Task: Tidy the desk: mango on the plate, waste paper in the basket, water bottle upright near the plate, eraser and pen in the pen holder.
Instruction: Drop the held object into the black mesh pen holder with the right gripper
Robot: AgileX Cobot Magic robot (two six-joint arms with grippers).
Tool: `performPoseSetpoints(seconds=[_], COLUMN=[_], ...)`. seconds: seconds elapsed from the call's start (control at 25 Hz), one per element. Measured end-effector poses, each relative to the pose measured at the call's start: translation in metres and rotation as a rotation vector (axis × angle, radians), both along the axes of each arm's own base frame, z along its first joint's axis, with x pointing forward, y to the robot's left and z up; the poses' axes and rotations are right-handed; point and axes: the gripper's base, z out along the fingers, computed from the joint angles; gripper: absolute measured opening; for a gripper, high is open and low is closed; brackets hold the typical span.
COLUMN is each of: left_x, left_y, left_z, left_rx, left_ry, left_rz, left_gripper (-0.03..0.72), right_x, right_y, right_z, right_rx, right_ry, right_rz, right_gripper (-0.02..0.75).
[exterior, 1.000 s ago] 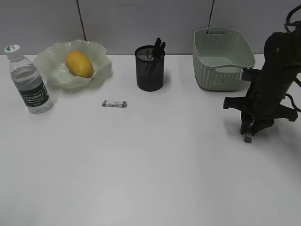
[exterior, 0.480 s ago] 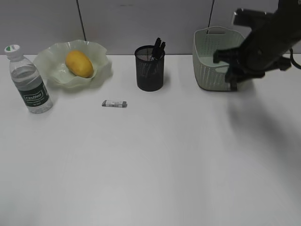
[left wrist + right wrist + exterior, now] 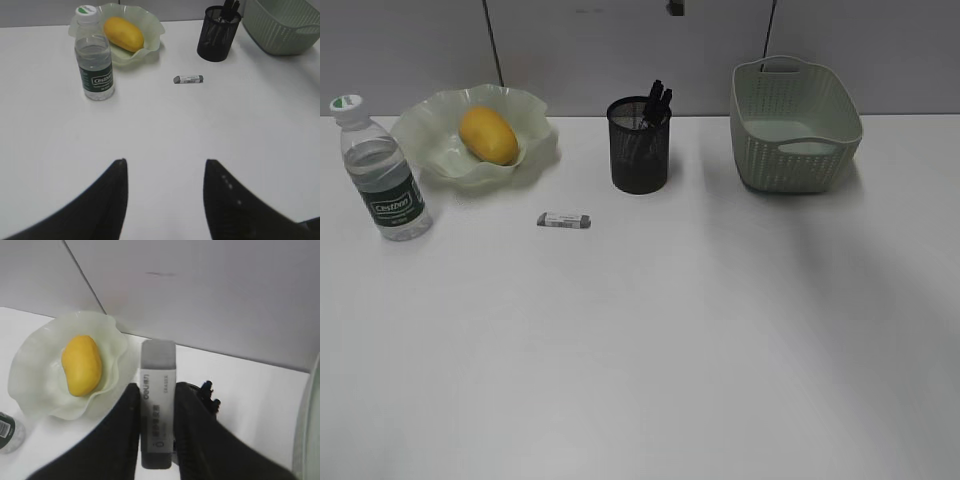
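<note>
A: Right wrist view only: right claw (image 3: 157, 440) pinches an eraser (image 3: 158, 412), mango (image 3: 81, 365) in plate (image 3: 30, 370) beyond-left.

B: Left claw (image 3: 165, 192) spread, empty; second eraser (image 3: 188, 79) ahead on desk (image 3: 160, 125).

Office-like desk (image 3: 720, 350) — grey partition panels (image 3: 620, 50), pen holder (image 3: 639, 147)

Pen holder (image 3: 209, 392) mostly behind right pincer (image 3: 158, 432) — basket (image 3: 311, 430) edge-cropped
</note>
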Motion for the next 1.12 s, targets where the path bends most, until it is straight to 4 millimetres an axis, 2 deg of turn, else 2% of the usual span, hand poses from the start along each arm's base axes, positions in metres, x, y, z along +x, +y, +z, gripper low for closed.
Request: performPoseSetpoints(seconds=[0.12, 0.2, 0.36, 0.48, 0.88, 0.96, 1.12], left_x=[0.0, 0.0, 0.0, 0.0, 0.0, 0.0, 0.0], left_y=[0.0, 0.0, 0.0, 0.0, 0.0, 0.0, 0.0], left_z=[0.0, 0.0, 0.0, 0.0, 0.0, 0.0, 0.0], left_rx=[0.001, 0.002, 0.003, 0.003, 0.003, 0.003, 0.003], left_ry=[0.0, 0.0, -0.001, -0.001, -0.001, -0.001, -0.001], left_rz=[0.001, 0.001, 0.001, 0.001, 0.001, 0.001, 0.001], left_gripper=[0.375, 0.375, 0.375, 0.375, 0.375, 0.375, 0.375], right_x=[0.014, 0.023, 0.033, 0.038, 0.051, 0.051, 0.052], right_y=[0.018, 0.027, 0.034, 0.036, 0.041, 0.041, 0.042], right_z=[-0.02, -0.041, -0.084, -0.104, -0.131, -0.132, -0.129], right_rx=[-0.018, -0.031, -0.063, -0.095, -0.148, -0.155, -0.158], right_ry=[0.009, 0.027, 0.078, 0.083, 0.028, 0.026, 0.018], right_rz=[0.024, 0.032, 0.035, 0.041, 0.062, 0.064, 0.065], right_gripper=[0.175, 0.175, 0.175, 0.175, 0.2, 0.252, 0.408])
